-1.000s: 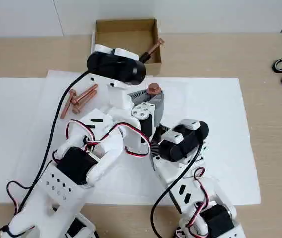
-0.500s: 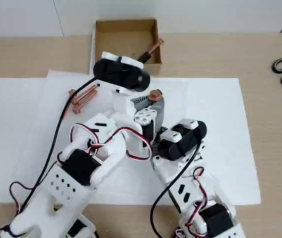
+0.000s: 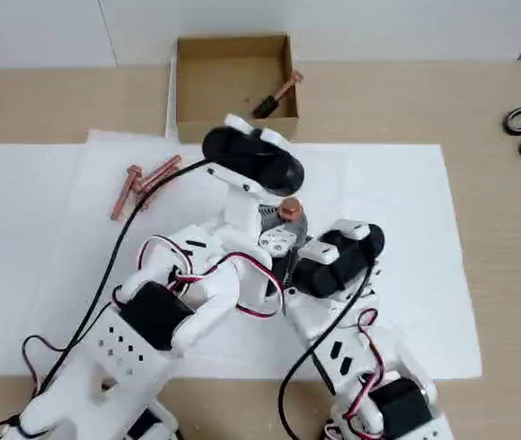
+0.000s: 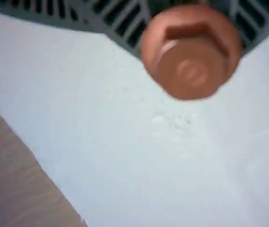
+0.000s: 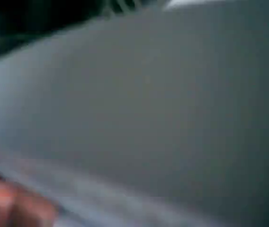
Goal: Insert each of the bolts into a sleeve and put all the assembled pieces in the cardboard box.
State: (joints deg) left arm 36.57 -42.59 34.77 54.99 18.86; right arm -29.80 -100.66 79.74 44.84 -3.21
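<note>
Right now my left arm [image 3: 187, 284] is out over the middle of the white paper [image 3: 407, 229]. Its jaws look pinched on a copper bolt [image 3: 289, 209] just under the head and hold it upright, head uppermost. I judge that pose keeps the shank pointing down, ready to drop into a sleeve. My right arm [image 3: 336, 261] sits just beside it, nose toward the bolt, presumably to offer or steady a sleeve. I cannot tell whether its jaws are spread or pressed together, and I can't make out a sleeve there. A few loose bolts [image 3: 146, 181] lie together on the paper, well apart from the arms. One assembled piece [image 3: 277, 94] leans in a corner of the cardboard box [image 3: 233, 42] on the counter [image 3: 59, 101], its head poking over the rim.
</note>
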